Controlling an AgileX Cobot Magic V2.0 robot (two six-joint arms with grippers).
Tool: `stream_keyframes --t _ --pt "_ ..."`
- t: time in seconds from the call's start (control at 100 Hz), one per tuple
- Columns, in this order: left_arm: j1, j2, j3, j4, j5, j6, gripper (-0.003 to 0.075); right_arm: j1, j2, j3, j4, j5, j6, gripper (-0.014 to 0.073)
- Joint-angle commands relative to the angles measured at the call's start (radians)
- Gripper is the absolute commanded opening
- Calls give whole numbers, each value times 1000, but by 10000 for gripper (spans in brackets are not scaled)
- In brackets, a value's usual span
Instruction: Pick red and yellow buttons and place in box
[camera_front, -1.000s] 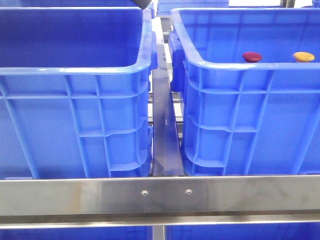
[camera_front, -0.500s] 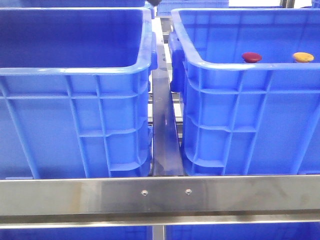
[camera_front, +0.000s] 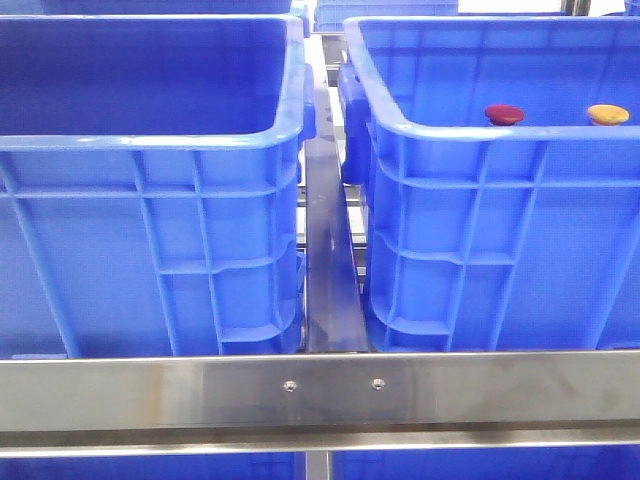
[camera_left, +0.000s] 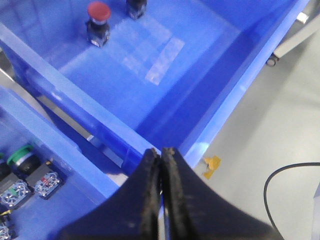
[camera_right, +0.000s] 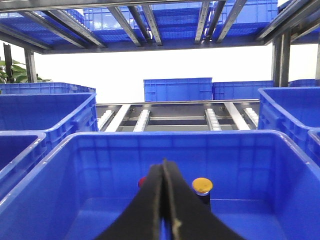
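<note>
The dark red button (camera_front: 503, 114) and the yellow button (camera_front: 607, 114) stand inside the right blue crate (camera_front: 480, 135), their caps showing just over its near rim. Neither gripper shows in the front view. My left gripper (camera_left: 161, 152) is shut and empty, above the crate's corner; the red button (camera_left: 98, 11) stands on a black body far from it. My right gripper (camera_right: 164, 162) is shut and empty, over the crate's near side. The yellow button (camera_right: 202, 185) is beyond it. The red button (camera_right: 142, 181) is mostly hidden behind a finger.
A second, alike blue crate (camera_front: 150, 140) stands left, a steel rail (camera_front: 330, 260) between them and a steel bar (camera_front: 320, 390) in front. Another crate (camera_left: 30, 175) holds green buttons and switch blocks. Grey floor with a cable (camera_left: 280, 175) lies beside. More crates (camera_right: 177, 90) stand behind.
A dark gripper tip at the top of the front view, above the left crate's far corner, has moved up and out of view. The buttons have not moved.
</note>
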Motion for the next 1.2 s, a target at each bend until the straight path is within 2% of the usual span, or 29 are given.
stream_keyframes --t 0.0,0.67,0.85,0.99,1.19 --pt "-4 -59 -8 -15 -67 -1 -20 -7 8 -23 8 15 -8 -69" --pt "-4 -452 468 -14 -370 -1 -20 -7 8 -23 8 15 -8 -69" --pt "2 -584 593 75 -411 -6 -20 -7 8 -23 8 15 -8 -69" --pt "46 -679 673 125 -413 -26 -20 -7 8 -23 8 15 -8 -69" --pt "166 -806 771 128 -421 -31 -20 -7 8 -23 8 15 -8 -69"
